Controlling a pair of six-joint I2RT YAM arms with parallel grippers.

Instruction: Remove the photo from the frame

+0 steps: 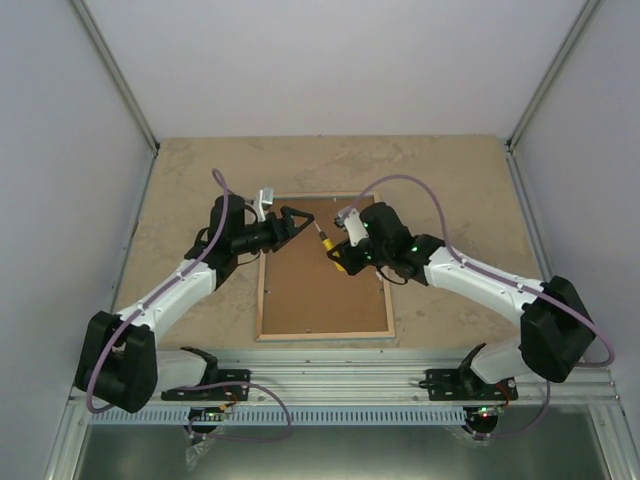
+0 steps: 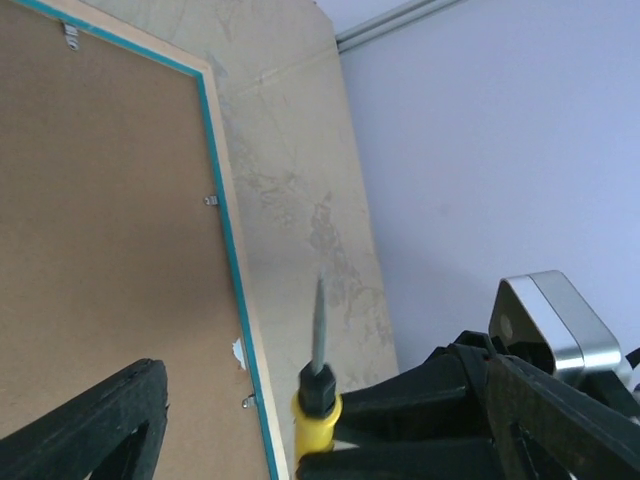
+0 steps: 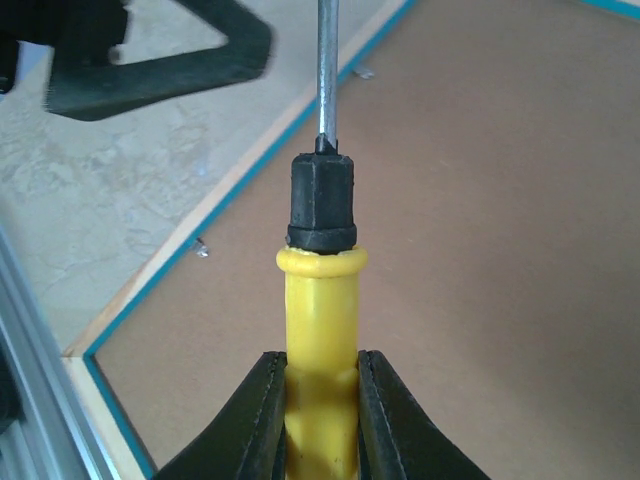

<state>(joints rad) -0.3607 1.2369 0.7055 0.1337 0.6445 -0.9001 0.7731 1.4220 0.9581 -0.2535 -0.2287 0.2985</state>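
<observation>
The frame (image 1: 325,335) lies face down on the table, showing its light wood rim and turquoise edge (image 2: 222,200). A brown backing board (image 1: 320,290) fills it, so the photo is hidden. My right gripper (image 3: 322,400) is shut on the yellow handle of a screwdriver (image 3: 322,300). It is over the board's upper middle (image 1: 340,258), and the metal shaft points toward the frame's upper left. My left gripper (image 1: 300,225) hovers open just beyond the screwdriver's tip, over the frame's upper left part, holding nothing. In the left wrist view the screwdriver (image 2: 318,400) stands between its spread fingers (image 2: 90,430).
Small metal tabs (image 2: 210,200) along the frame's inner edge hold the backing board; another shows in the right wrist view (image 3: 200,247). The beige tabletop (image 1: 450,180) surrounds the frame. Grey walls (image 1: 580,150) enclose three sides, and a metal rail (image 1: 340,380) runs along the near edge.
</observation>
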